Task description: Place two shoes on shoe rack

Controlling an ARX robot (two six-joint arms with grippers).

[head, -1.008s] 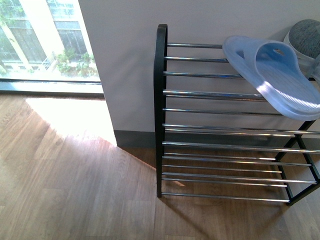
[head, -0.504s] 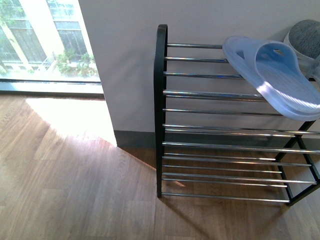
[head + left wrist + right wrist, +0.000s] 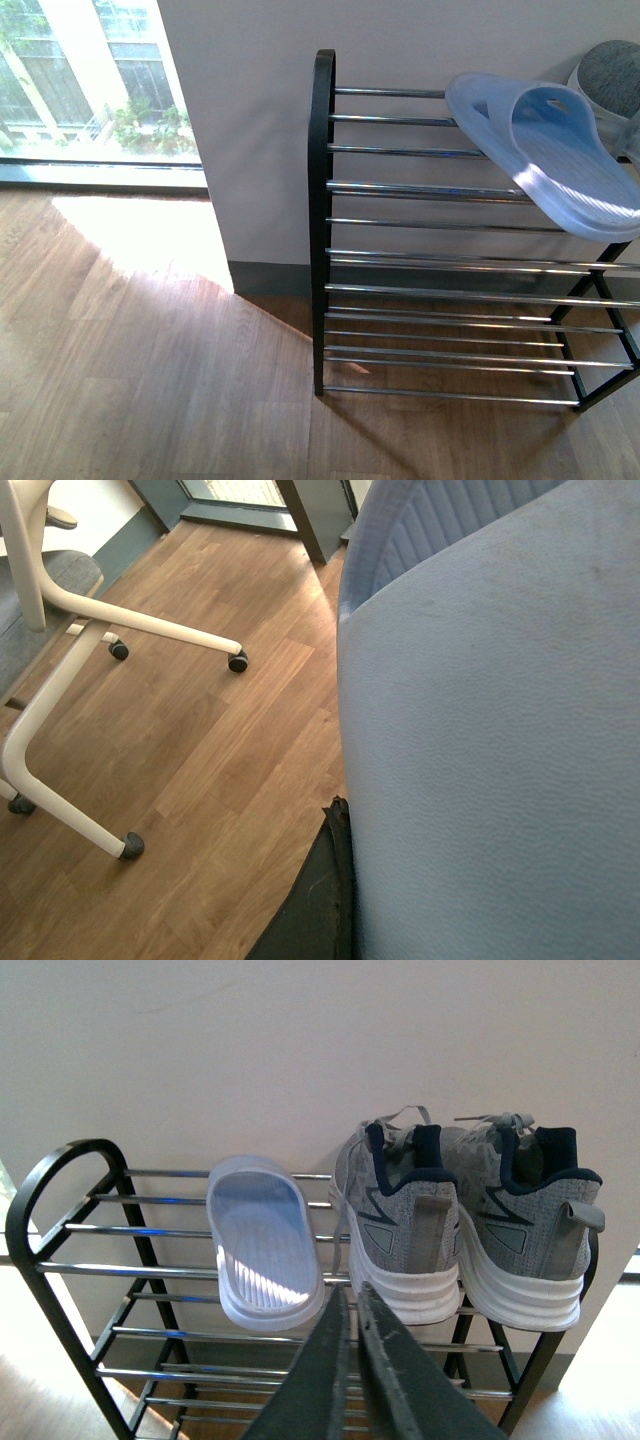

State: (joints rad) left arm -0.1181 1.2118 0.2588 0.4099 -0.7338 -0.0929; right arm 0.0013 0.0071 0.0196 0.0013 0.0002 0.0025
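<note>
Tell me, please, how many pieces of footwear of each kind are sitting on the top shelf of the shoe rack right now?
Grey sneakers: 2 (one, the other)
Light blue slide sandal: 1
Total: 3, all on the top shelf of the shoe rack

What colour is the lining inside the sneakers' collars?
Navy, on both sneakers, seen best in the right wrist view.

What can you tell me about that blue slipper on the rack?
The slipper is a pale blue slide that looks like soft rubber or foam, with a ribbed footbed and one wide strap. It lies upright on the top rods of the rack, heel end overhanging the front rod, beside the two grey shoes, without clearly touching them.
</note>
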